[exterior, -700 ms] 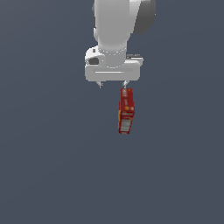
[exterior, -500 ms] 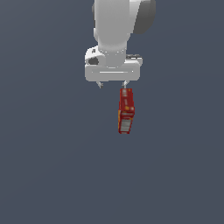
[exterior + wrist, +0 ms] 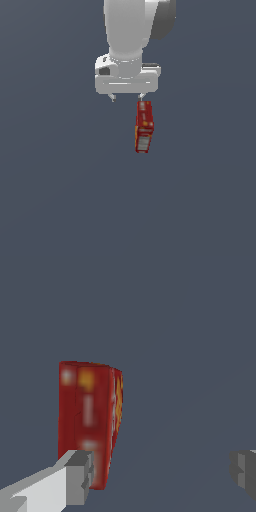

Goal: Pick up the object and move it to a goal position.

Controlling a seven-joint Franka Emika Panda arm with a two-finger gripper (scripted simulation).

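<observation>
The object is a slim red carton (image 3: 144, 126) with yellow-orange marks and a pale grey panel. It lies on the dark grey-blue surface just beyond the white hand. My gripper (image 3: 127, 97) is open and holds nothing. Its fingertip on the exterior view's right sits right at the carton's near end. In the wrist view the carton (image 3: 90, 416) is partly covered by one grey fingertip (image 3: 77, 476). The other fingertip (image 3: 245, 468) is far off to the side. Most of the gap between the jaws (image 3: 160, 471) is bare surface, with the carton at one finger rather than centred.
A plain dark grey-blue surface (image 3: 60, 190) fills both views. The white arm (image 3: 130, 30) rises above the hand. No other object shows.
</observation>
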